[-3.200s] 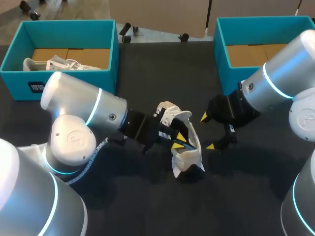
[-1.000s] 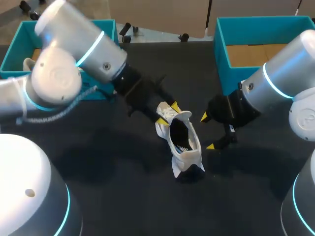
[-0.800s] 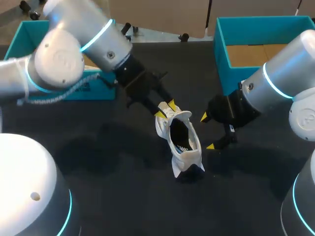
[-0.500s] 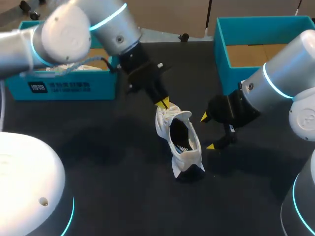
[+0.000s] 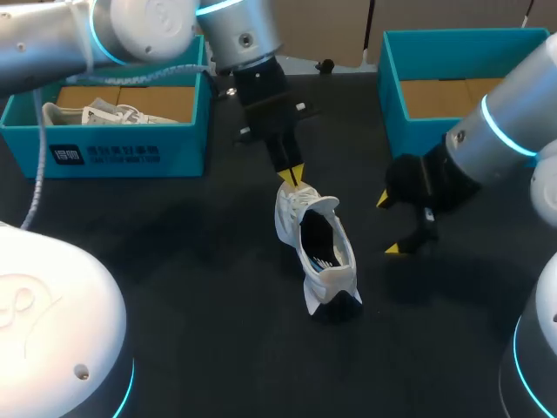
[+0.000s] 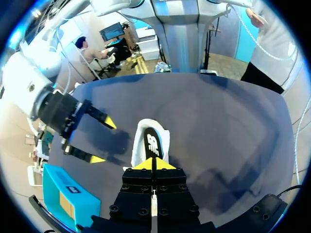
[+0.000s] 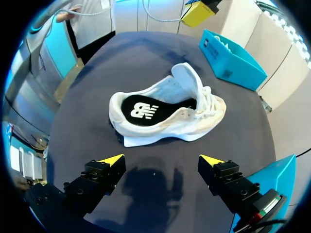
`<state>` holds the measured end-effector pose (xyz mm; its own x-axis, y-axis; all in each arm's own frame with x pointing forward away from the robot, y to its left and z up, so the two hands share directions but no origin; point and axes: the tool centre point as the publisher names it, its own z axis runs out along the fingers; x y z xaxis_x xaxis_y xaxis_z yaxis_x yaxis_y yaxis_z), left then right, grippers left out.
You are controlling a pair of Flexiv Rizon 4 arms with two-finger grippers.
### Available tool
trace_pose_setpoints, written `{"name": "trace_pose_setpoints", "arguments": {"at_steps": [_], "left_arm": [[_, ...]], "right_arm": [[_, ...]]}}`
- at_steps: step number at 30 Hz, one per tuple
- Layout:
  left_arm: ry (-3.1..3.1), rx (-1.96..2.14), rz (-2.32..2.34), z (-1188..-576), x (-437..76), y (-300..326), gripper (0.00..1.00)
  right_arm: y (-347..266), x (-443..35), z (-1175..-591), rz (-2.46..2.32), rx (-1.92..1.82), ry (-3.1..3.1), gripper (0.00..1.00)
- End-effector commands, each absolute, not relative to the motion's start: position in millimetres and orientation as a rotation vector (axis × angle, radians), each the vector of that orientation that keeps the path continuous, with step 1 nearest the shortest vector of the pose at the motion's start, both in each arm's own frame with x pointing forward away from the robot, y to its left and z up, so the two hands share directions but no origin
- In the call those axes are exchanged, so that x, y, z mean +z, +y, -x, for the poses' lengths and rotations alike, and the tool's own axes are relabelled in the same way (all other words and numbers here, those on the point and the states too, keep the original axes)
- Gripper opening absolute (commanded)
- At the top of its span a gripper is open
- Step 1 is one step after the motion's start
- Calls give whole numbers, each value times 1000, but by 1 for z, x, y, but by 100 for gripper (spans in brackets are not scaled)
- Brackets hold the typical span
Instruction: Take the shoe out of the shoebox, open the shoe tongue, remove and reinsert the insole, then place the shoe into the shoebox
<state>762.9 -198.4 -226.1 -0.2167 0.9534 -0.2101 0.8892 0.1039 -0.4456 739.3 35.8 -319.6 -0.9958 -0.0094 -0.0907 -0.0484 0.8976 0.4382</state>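
A white shoe lies on the black table, its black insole showing and its tongue raised. My left gripper hangs just beyond the laced front end, shut with nothing in it. In its own wrist view the closed tips sit above the shoe. My right gripper stands open to the right of the shoe, not touching it. From the right wrist view the shoe lies ahead of the open right gripper.
A teal shoebox at the back left holds a second white shoe. Another teal shoebox stands at the back right, behind my right arm. My left arm spans the space above the table from the back left.
My left gripper closed and its arm swung up and toward the back, keeping the tips near the shoe's front. My right gripper shifted slightly right, away from the shoe. The shoe stayed put.
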Motion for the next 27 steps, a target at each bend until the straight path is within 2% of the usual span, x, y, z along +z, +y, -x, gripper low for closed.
{"name": "trace_pose_setpoints", "arguments": {"at_steps": [1,15,27], "left_arm": [[-2168,627,1870,-765,-225,-202,0],[-2168,627,1870,-765,-225,-202,0],[-2168,627,1870,-765,-225,-202,0]], "right_arm": [[18,-298,-734,29,656,2997,100],[-30,-220,-732,-214,550,3031,100],[-47,-184,-725,91,539,3093,100]]}}
